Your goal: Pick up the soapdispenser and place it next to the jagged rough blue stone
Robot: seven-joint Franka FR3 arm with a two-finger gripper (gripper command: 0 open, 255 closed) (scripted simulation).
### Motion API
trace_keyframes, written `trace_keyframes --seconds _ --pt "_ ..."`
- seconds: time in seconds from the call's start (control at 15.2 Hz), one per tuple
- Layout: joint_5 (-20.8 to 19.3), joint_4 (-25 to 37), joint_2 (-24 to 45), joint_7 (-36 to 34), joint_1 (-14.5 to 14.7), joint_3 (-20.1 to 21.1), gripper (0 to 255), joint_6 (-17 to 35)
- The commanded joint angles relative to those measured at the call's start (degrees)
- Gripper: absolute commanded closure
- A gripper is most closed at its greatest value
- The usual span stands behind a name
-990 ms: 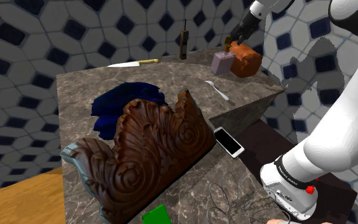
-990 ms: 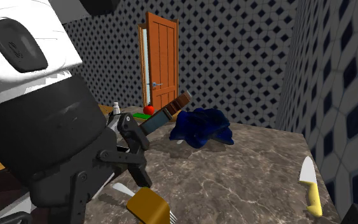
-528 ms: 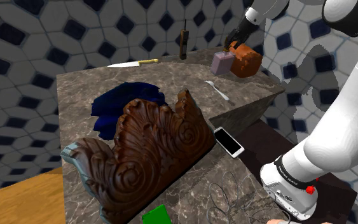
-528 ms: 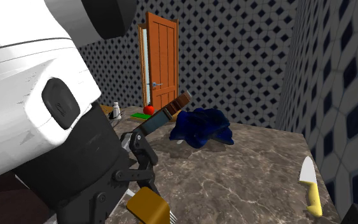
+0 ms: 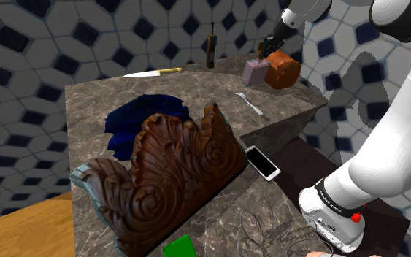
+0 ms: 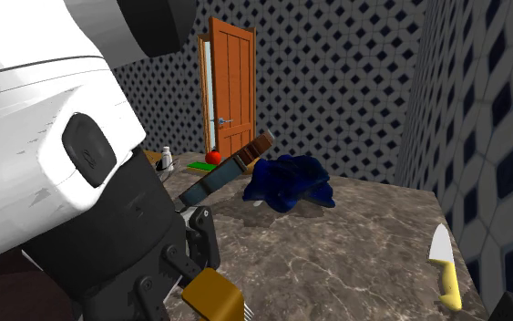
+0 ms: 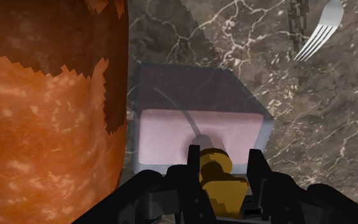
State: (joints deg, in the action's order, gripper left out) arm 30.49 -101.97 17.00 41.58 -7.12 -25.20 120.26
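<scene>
Gripper (image 7: pixel 225 162) clasps the soapdispenser (image 7: pixel 199 127) by its gold pump (image 7: pixel 222 184); you likely grip there because the brown block (image 7: pixel 44 127) crowds its body.

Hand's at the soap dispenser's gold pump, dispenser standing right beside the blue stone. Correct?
No. The shoulder view shows the soap dispenser beside an orange-brown block, with the blue stone well apart from it. The hand is at the gold pump, as said.
</scene>
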Motion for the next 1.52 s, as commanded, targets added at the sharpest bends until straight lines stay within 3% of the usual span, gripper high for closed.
trace_keyframes --seconds 0.0,0.4,1.45 --pt "0.0 0.0 0.0 0.0 0.0 0.0 255 0.0" --pt "0.0 0.0 0.0 0.0 0.0 0.0 255 0.0" --pt "-3.6 8.0 -3.1 -4.9 0.0 -1.1 255 -9.9"
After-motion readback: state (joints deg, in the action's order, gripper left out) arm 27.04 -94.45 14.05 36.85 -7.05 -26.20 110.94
